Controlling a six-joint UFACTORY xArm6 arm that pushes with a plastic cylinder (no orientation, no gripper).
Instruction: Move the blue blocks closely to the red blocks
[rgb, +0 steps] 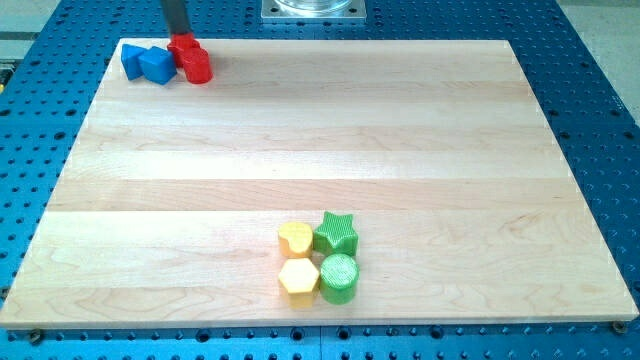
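Blue blocks (146, 63): touching the red blocks (192, 58) on their view-left side. Tip (180, 36): plain rod, no claw, at the reds' top edge.

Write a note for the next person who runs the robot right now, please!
My tip: the rod comes down at the view's top left, and its lower end is just behind the red blocks; whether it touches them I cannot tell.
Blue blocks: two of them, side by side, tight against the red blocks' left side, near the board's top left corner.
Done: blue and red look bunched together already.
Left: probably nothing but a check for gaps, then lift away.
Yellow blocks and green blocks sit clustered near the view's bottom, untouched.
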